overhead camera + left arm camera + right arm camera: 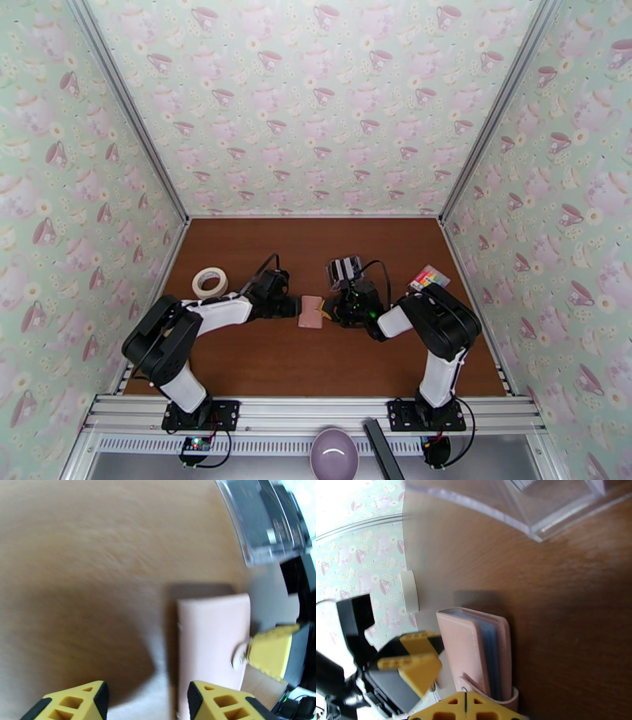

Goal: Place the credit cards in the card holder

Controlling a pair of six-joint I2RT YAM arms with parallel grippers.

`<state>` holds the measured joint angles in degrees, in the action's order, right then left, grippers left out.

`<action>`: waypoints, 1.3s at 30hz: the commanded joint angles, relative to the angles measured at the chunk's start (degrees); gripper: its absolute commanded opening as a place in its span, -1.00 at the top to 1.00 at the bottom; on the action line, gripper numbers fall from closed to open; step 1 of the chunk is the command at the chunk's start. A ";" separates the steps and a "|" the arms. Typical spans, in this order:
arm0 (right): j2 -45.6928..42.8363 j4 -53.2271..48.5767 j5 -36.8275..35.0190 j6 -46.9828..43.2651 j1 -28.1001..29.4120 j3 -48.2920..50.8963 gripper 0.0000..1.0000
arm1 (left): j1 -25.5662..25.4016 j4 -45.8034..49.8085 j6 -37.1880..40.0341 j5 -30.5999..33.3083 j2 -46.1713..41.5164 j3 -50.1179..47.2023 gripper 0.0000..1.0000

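The pink card holder (310,312) lies on the brown table between my two grippers. The right wrist view shows the card holder (474,653) slightly agape, with bluish pockets along its edge. My right gripper (466,705) is shut on its snap tab (238,659). My left gripper (147,699) is open beside the card holder (213,638), whose near edge reaches just inside the gap. The left gripper (289,306) holds nothing. Black credit cards (272,519) stand in a clear rack (345,271) just beyond the right gripper (330,313).
A roll of white tape (209,282) lies at the left of the table. A striped pad (429,278) sits by the right wall. A purple bowl (333,454) rests below the table's front rail. Patterned walls close in three sides.
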<state>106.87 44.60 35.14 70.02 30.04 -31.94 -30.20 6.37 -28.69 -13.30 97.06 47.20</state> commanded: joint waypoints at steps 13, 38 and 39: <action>1.50 -3.78 -0.64 -0.02 0.65 -2.02 0.94 | 1.05 -1.25 4.42 -11.05 10.94 12.44 0.10; -5.66 -6.20 -1.01 2.24 1.32 -1.08 0.92 | 1.01 4.65 8.39 -13.57 13.28 15.08 0.32; -6.07 -7.49 -1.80 1.73 1.30 -1.11 0.91 | 0.95 5.14 8.75 -13.68 13.70 15.40 0.33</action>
<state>102.54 38.63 35.07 71.37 30.85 -33.63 -29.28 9.41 -22.13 -25.17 108.90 60.86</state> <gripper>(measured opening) 0.045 0.338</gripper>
